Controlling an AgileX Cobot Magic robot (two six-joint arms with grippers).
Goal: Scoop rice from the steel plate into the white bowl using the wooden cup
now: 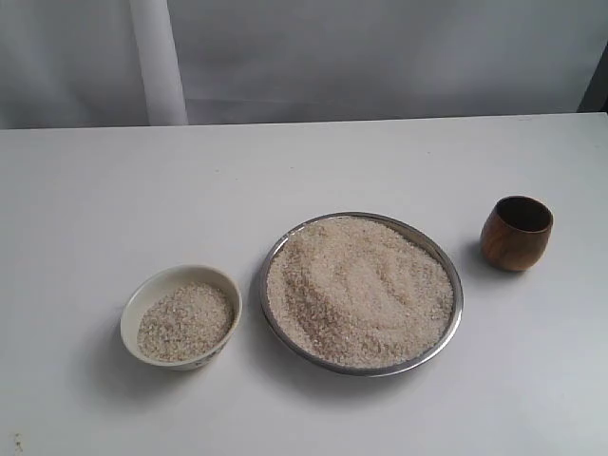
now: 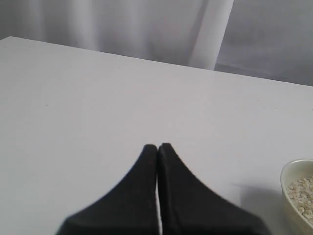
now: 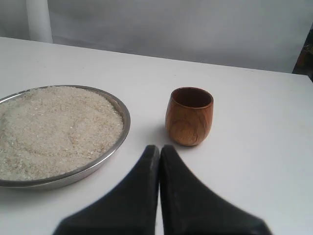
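White table [image 1: 285,171] lies beneath the left gripper [image 2: 157,146] and right gripper [image 3: 159,147], both pinched closed, empty, with the wooden cup [image 1: 517,233] near the right one, at 2 o'clock from the steel plate [image 1: 458,290] of rice [image 1: 359,290], the white bowl [image 1: 152,293] at 9 o'clock.

White table [image 1: 95,190]; grey curtain [image 1: 380,57] behind

Table [image 1: 304,161] white. Plate [image 1: 459,290] shiny silver, rice [image 1: 361,290] pale beige. Bowl [image 1: 152,283] cream. Cup [image 1: 516,245] reddish-brown wood grain, dark inside. Left gripper [image 2: 157,147], right gripper [image 3: 159,148] black.
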